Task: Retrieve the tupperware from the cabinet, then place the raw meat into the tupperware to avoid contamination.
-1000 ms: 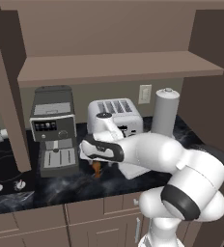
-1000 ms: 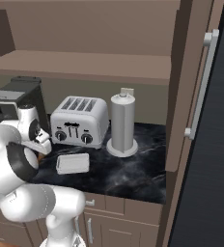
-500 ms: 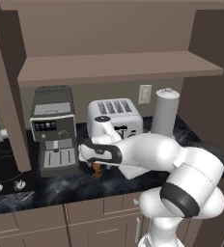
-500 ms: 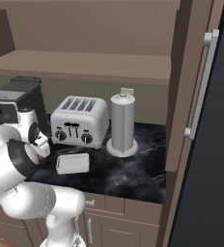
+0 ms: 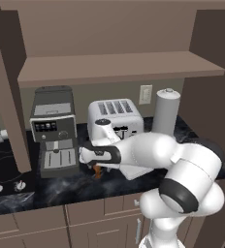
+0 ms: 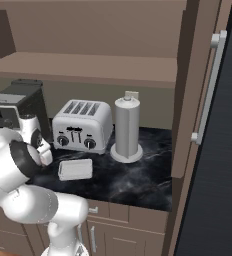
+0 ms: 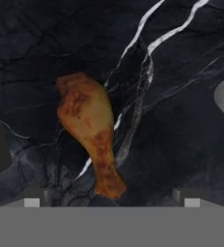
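hand view: fingers [image 7: 111, 202] spread wide, released, seemingly hovering over the raw meat [image 7: 91, 129] on the counter [image 7: 181, 120].

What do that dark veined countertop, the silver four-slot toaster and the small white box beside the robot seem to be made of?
The black countertop looks like polished marble: white veins and a soft sheen. The silver four-slot toaster seems to be brushed metal, pale grey with dark knobs. The small shallow white rectangular container is probably matte plastic, though the render leaves that open.
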Robot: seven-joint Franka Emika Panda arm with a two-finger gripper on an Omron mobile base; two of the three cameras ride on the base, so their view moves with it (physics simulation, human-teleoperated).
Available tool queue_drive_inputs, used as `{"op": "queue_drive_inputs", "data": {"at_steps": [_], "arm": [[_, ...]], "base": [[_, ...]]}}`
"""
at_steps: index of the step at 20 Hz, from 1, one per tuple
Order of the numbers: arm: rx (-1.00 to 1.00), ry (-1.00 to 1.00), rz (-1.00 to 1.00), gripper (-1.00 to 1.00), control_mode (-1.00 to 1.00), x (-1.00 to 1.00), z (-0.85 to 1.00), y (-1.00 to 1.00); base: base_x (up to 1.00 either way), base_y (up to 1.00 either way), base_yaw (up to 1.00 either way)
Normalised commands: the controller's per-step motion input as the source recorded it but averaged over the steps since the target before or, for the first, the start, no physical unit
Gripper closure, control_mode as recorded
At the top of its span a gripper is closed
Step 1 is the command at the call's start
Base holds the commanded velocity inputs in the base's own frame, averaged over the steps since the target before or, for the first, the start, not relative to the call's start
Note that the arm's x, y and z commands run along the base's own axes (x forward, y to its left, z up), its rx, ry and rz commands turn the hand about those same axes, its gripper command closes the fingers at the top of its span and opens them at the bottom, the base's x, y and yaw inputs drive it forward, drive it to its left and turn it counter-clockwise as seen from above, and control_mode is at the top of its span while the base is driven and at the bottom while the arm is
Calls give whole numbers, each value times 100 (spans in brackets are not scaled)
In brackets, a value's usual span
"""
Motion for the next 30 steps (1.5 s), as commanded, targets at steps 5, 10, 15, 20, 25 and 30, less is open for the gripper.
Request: {"op": "queue_drive_inputs", "data": {"at_steps": [5,10,15,20,25,30], "arm": [[0,0,-2,-100,-100,4,-12,0],[0,0,-2,-100,-100,6,-13,0],[0,0,-2,-100,-100,6,-12,0],[0,0,-1,-100,-100,5,-10,0],[0,0,0,-100,-100,7,-10,0],[0,0,0,100,-100,7,-11,2]], "base": [[0,0,0],[0,0,0],[0,0,0],[0,0,0],[0,0,0],[0,0,0]]}}
